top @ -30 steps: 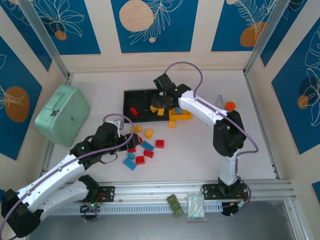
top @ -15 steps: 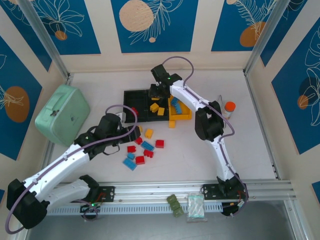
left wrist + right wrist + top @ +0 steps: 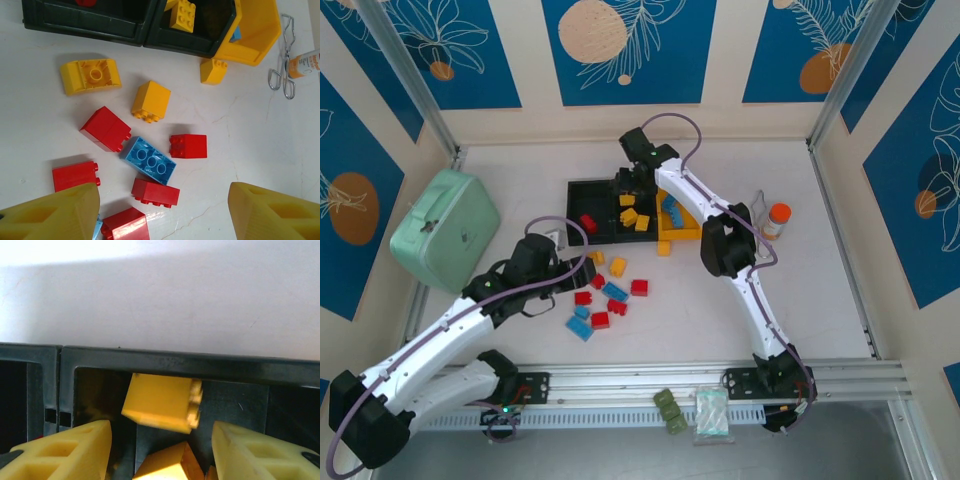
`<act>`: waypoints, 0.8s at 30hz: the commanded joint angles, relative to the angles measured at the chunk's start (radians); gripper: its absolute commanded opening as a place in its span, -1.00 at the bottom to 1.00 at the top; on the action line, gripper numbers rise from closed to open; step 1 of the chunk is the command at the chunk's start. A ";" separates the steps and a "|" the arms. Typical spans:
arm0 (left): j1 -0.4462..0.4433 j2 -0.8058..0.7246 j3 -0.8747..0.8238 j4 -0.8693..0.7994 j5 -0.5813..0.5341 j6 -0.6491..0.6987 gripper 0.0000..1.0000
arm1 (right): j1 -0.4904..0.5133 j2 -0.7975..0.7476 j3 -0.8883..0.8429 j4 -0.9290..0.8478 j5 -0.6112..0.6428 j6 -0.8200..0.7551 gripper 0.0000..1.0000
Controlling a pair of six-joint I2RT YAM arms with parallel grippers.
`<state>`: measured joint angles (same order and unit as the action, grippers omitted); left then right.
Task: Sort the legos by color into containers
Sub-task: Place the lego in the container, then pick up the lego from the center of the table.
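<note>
At the near rail lie an olive-green block (image 3: 670, 410) and a clear plastic bag (image 3: 712, 413). Further in, the left gripper (image 3: 580, 272) hovers over the near-left part of the loose legos (image 3: 610, 295), its yellow fingers (image 3: 50, 215) spread wide with nothing between them. Below it, on the white table (image 3: 720, 300), several red bricks surround a light blue brick (image 3: 148, 160) lying studs down. A yellow brick (image 3: 150, 101) on its side and a curved yellow piece (image 3: 91, 76) lie just beyond, and a small yellow brick (image 3: 213, 70) rests just beside the bins.

Past the pile stand the containers (image 3: 620, 238), three bins joined in a row. The left black bin (image 3: 582, 186) holds a red brick (image 3: 588, 222), and the yellow bin (image 3: 692, 233) on the right holds light blue bricks (image 3: 672, 212). The right gripper (image 3: 630, 190) hangs over the middle black bin (image 3: 175, 362) with its jaws apart. A tilted yellow lego (image 3: 162, 402) sits between them, touching neither finger, with more yellow bricks under it.

A mint-green case (image 3: 445, 228) lies well off to the left. An orange-capped bottle (image 3: 778, 218) with metal tongs (image 3: 282, 75) beside it lies to the right of the yellow bin
</note>
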<state>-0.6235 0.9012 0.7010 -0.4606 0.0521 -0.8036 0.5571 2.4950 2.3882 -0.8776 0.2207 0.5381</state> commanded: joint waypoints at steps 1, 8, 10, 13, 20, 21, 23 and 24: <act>0.009 -0.015 -0.014 -0.009 0.022 -0.010 0.37 | 0.016 -0.085 -0.016 -0.020 0.000 -0.027 0.13; 0.009 -0.016 -0.023 0.011 0.064 0.008 0.37 | 0.041 -0.380 -0.364 0.126 0.019 -0.049 0.12; 0.009 -0.012 -0.022 0.020 0.087 0.024 0.37 | 0.047 -0.478 -0.481 0.168 0.022 -0.048 0.12; 0.008 -0.004 -0.041 0.088 0.158 0.040 0.38 | 0.056 -0.605 -0.670 0.231 0.020 -0.045 0.12; -0.032 0.041 -0.080 0.218 0.210 0.026 0.39 | 0.063 -0.831 -1.057 0.357 0.054 -0.006 0.14; -0.041 0.052 -0.079 0.226 0.208 0.025 0.39 | 0.064 -0.858 -1.107 0.377 0.065 0.007 0.16; -0.060 0.075 -0.077 0.250 0.208 0.026 0.39 | 0.064 -0.895 -1.185 0.408 0.082 0.025 0.19; -0.071 0.091 -0.072 0.258 0.207 0.027 0.39 | 0.064 -0.910 -1.216 0.420 0.084 0.039 0.19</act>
<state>-0.6704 0.9695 0.6270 -0.2684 0.2306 -0.7872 0.6182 1.6413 1.2350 -0.5301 0.2722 0.5346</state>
